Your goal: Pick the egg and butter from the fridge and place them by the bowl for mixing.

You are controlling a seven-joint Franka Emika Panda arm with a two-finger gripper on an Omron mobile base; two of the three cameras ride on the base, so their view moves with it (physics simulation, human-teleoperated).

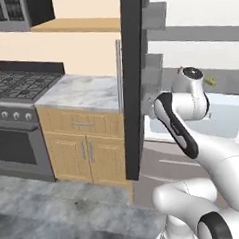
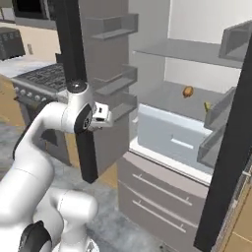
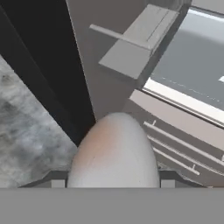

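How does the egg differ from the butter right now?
The egg is a pale greyish-pink rounded shape between the gripper fingers, outside the fridge; the butter is a small yellow block on a grey fridge shelf, ungripped. Both are small.

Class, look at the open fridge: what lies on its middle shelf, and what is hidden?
On the fridge shelf lie an orange-brown lump and a small yellow block, the butter. The closed lower drawers hide their contents.
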